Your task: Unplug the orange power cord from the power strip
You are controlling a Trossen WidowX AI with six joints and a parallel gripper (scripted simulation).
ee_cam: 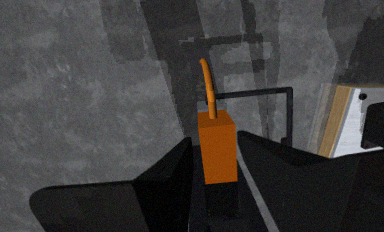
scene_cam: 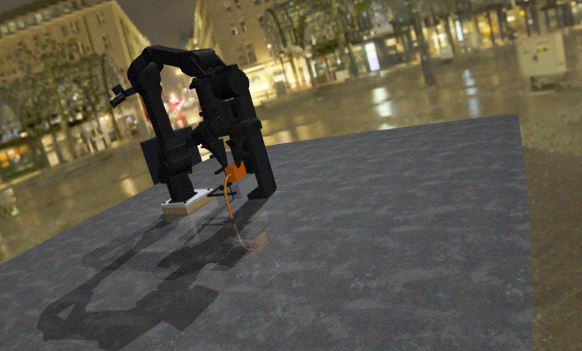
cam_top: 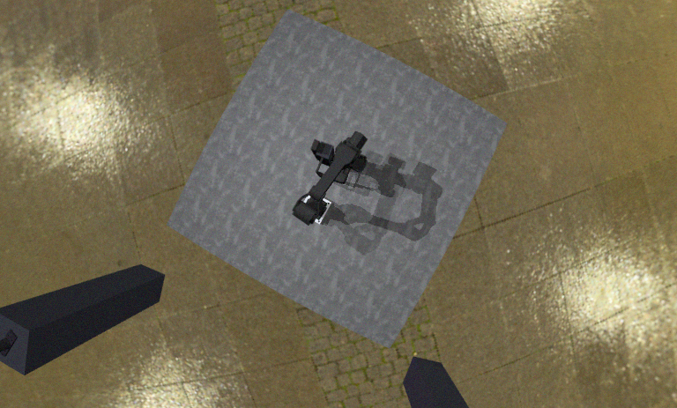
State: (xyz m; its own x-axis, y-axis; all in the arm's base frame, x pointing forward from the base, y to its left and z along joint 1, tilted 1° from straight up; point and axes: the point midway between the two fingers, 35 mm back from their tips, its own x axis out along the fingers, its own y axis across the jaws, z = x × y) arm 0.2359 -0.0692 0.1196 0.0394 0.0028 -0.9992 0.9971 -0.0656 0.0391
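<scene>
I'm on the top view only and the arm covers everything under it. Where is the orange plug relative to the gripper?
Observer: The wrist view shows the orange plug between the two fingers of the gripper.
Operator: Is it clamped?
Observer: No. The fingers stand partly open around it, not squeezing.
Operator: Where does the cord run?
Observer: In the exterior view the orange cord hangs from the plug down to the table.
</scene>
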